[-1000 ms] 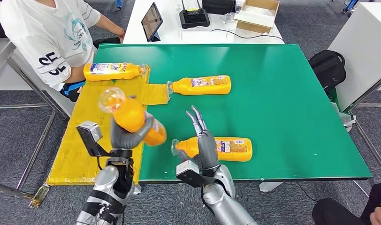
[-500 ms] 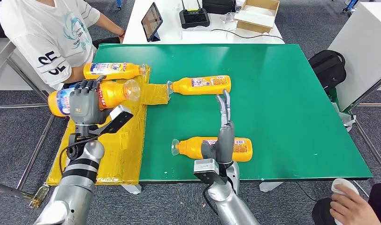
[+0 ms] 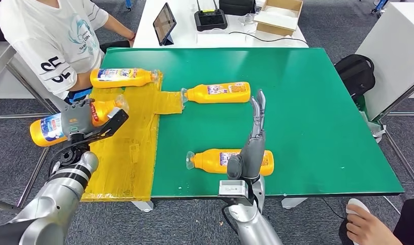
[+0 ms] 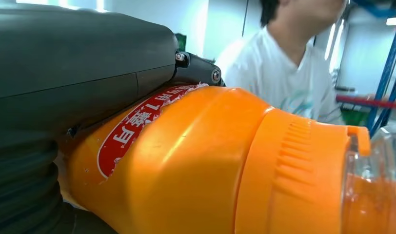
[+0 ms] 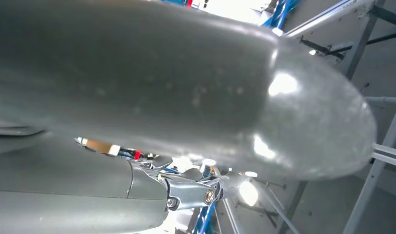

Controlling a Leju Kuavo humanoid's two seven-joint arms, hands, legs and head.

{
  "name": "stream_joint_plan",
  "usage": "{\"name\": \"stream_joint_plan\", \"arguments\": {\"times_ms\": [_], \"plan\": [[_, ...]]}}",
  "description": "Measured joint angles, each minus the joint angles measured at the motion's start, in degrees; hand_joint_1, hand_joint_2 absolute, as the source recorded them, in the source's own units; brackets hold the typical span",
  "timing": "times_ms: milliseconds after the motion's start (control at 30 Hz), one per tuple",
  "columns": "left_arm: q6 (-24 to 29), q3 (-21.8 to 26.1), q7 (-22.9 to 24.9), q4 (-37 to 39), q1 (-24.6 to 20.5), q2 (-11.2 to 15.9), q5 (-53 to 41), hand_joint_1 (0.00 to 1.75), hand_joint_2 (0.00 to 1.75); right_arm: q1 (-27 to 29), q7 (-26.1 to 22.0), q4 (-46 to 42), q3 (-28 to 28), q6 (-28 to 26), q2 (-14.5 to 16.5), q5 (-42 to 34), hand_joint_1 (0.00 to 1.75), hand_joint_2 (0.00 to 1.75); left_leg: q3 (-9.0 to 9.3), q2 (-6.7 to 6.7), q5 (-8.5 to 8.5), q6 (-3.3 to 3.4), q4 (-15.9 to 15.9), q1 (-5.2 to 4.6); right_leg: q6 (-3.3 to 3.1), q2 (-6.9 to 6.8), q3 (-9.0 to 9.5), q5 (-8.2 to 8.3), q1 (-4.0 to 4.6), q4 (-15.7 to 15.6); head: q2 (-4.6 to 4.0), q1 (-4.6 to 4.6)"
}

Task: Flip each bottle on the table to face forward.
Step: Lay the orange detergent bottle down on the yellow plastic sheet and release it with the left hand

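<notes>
My left hand (image 3: pixel 78 120) grips an orange bottle (image 3: pixel 48 128) lying sideways above the yellow sheet's left edge, its clear cap toward the table. The left wrist view shows that bottle (image 4: pixel 225 161) close up with its red label against my palm. My right hand (image 3: pixel 252 145) stands upright with straight fingers, holding nothing, in front of a second orange bottle (image 3: pixel 213 160) lying near the table's front edge. A third bottle (image 3: pixel 217 93) lies mid-table. A fourth bottle (image 3: pixel 122 77) lies at the far end of the yellow sheet. In the right wrist view my thumb (image 5: pixel 186 92) looms large.
The green table (image 3: pixel 307 112) has a yellow sheet (image 3: pixel 124 153) along its left side. A seated person in a white shirt (image 3: pixel 52 35) is at the far left corner. Another person's hand (image 3: pixel 365 222) shows at the lower right. A white desk (image 3: pixel 184 30) with a tablet stands behind.
My left hand has carried its bottle further left and lower, past the sheet's edge. My right hand has risen and shifted right, its fingers pointing up over the near bottle.
</notes>
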Motion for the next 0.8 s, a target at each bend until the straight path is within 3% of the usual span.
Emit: {"name": "stream_joint_plan", "arguments": {"times_ms": [600, 633, 733, 767, 800], "plan": [[-11.9, -0.6, -1.7, 7.4, -0.6, 1.3, 1.8, 1.75, 1.75, -0.1, 0.2, 0.2, 1.0, 0.7, -0.2, -2.0, 0.0, 0.0, -0.03, -0.03, 0.0, -0.01, 0.0, 0.01, 0.0, -0.03, 0.0, 0.0, 0.02, 0.0, 0.0, 0.0], [-12.5, -0.6, -2.2, 7.4, -0.4, 1.3, 2.1, 1.63, 1.75, -0.2, 0.2, 0.3, 1.0, 0.8, -0.2, -2.1, 0.0, 0.0, -0.03, -0.03, 0.0, -0.01, 0.0, 0.01, 0.0, -0.03, 0.0, -0.01, 0.02, 0.0, 0.0, 0.0], [-13.6, -0.5, -4.2, 7.8, 0.4, 1.2, 3.8, 0.41, 1.75, -0.3, 0.3, 0.7, 1.0, 1.1, -0.2, -2.3, 0.0, 0.0, -0.04, -0.03, 0.0, -0.01, 0.0, 0.01, 0.0, -0.04, -0.01, -0.01, 0.02, 0.0, 0.0, 0.02], [-14.1, -0.4, -5.1, 7.8, 0.7, 1.2, 4.6, 0.09, 1.75, -0.3, 0.3, 0.8, 1.0, 1.2, -0.2, -2.3, 0.0, 0.0, -0.04, -0.04, -0.01, -0.01, 0.0, 0.01, 0.0, -0.04, 0.0, -0.01, 0.02, 0.0, 0.0, 0.02], [-14.6, -0.3, -6.1, 7.9, 0.8, 1.1, 5.3, 0.06, 1.75, -0.4, 0.3, 0.9, 1.0, 1.4, -0.2, -2.3, 0.0, 0.0, -0.04, -0.04, -0.01, -0.01, 0.0, 0.01, 0.0, -0.04, 0.0, -0.01, 0.02, 0.0, 0.0, 0.01]]}}
